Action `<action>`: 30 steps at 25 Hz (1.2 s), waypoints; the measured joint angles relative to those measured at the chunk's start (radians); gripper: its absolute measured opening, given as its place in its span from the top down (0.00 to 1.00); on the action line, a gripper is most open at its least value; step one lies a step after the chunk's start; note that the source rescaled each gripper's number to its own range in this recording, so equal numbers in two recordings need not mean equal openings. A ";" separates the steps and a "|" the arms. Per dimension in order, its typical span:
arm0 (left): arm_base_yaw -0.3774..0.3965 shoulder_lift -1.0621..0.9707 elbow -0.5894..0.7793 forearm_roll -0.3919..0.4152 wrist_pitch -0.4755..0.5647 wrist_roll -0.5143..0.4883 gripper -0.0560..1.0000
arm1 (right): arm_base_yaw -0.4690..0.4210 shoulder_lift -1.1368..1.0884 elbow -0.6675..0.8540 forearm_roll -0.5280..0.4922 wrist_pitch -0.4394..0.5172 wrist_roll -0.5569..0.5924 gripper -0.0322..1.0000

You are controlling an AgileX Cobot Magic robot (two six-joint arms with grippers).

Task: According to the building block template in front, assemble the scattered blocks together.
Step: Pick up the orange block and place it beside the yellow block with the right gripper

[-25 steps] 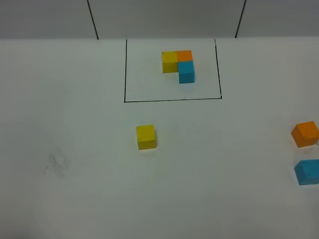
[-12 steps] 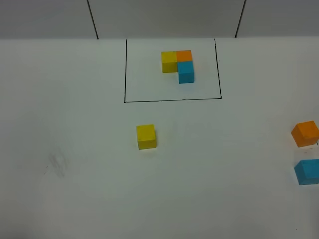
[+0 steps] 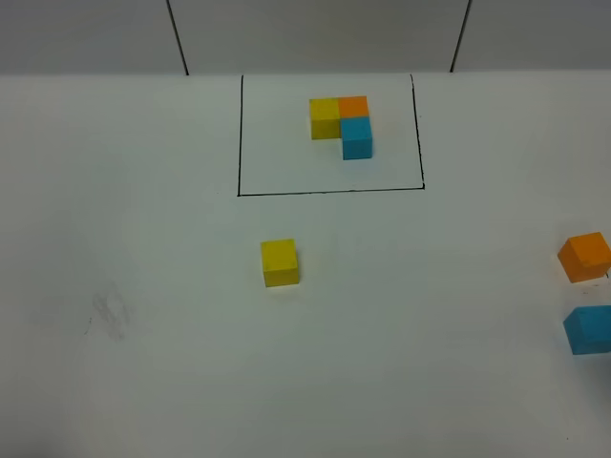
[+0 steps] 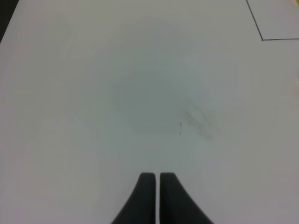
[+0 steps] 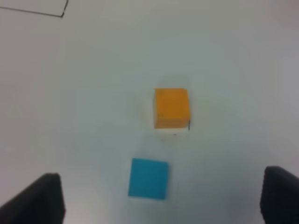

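From the high camera, the building block template sits inside the black-outlined rectangle at the far side of the bench. It shows yellow and orange in a row, with blue below the orange. The yellow block lies alone mid-bench, just outside the rectangle. The orange block and blue block lie near each other at the right margin, well apart from the yellow. No arm shows here.

In the left wrist view, the left jaws are pressed together, pinching nothing, over bare bench with a faint smudge.

In the right wrist view, the right jaws are spread wide and empty above the orange and blue blocks.

The main risk, as I judge it, is that the wide jaws, lowering onto one of these two neighbours, nudge or twist the other. A skewed grasp would leave gaps in the L.

Count: three scattered blocks, one of each colour; one template of three cubes; one rectangle.
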 joint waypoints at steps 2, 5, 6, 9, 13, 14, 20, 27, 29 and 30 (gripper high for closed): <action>0.000 0.000 0.000 0.000 0.000 0.000 0.95 | 0.000 0.070 0.000 0.007 -0.034 -0.002 0.07; 0.000 0.000 0.000 0.000 0.000 0.000 0.95 | 0.000 0.173 0.000 0.011 -0.088 -0.007 0.07; 0.000 0.000 0.000 0.000 0.000 0.000 0.95 | 0.000 0.207 0.000 0.011 -0.107 -0.007 0.07; 0.000 0.000 0.000 0.000 0.000 0.000 0.95 | 0.000 0.305 -0.001 0.012 -0.159 -0.007 0.07; 0.000 0.000 0.000 0.000 0.000 0.000 0.95 | 0.000 0.433 -0.001 0.012 -0.230 -0.007 0.07; 0.000 0.000 0.000 0.000 0.000 0.000 0.95 | 0.000 0.464 -0.002 0.012 -0.254 -0.007 0.07; 0.000 0.000 0.000 0.000 0.000 0.000 0.95 | 0.000 0.628 -0.003 0.006 -0.368 -0.007 0.07; 0.000 0.000 0.000 0.000 0.000 0.000 0.95 | 0.000 0.779 -0.004 -0.054 -0.493 -0.007 0.07; 0.000 0.000 0.000 0.000 0.000 0.000 0.95 | 0.000 0.817 -0.004 -0.077 -0.524 -0.007 0.07; 0.000 0.000 0.000 0.000 0.000 0.000 0.95 | 0.000 0.830 -0.004 -0.087 -0.537 -0.008 0.07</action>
